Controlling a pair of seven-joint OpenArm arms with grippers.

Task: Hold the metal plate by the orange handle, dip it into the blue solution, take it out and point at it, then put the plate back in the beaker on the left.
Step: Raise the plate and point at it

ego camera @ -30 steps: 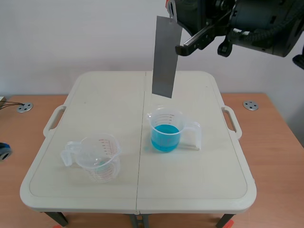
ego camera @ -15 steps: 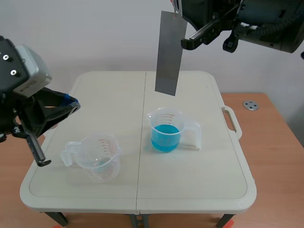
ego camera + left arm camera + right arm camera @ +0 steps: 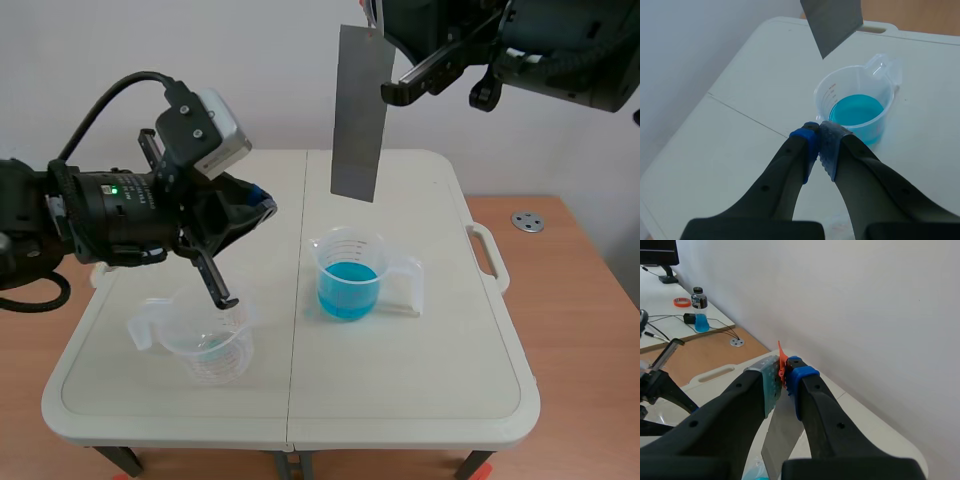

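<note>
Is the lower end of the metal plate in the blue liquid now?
No, the metal plate hangs above the beaker of blue solution, its lower edge well clear of the rim.

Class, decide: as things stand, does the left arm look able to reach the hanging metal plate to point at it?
Probably yes. The left gripper, shut, hangs near the metal plate, with only open air between; the beaker of blue solution sits lower.

A: Scene cam: front centre, looking down across cream plastic folding table [image 3: 400, 400] toward white wall [image 3: 200, 60]. Wrists?
B: Left: close, tilted down at clear beaker of blue liquid [image 3: 860, 112]. Right: raised high, facing wall. Shared by all three: flat grey metal plate [image 3: 358, 115].
</note>
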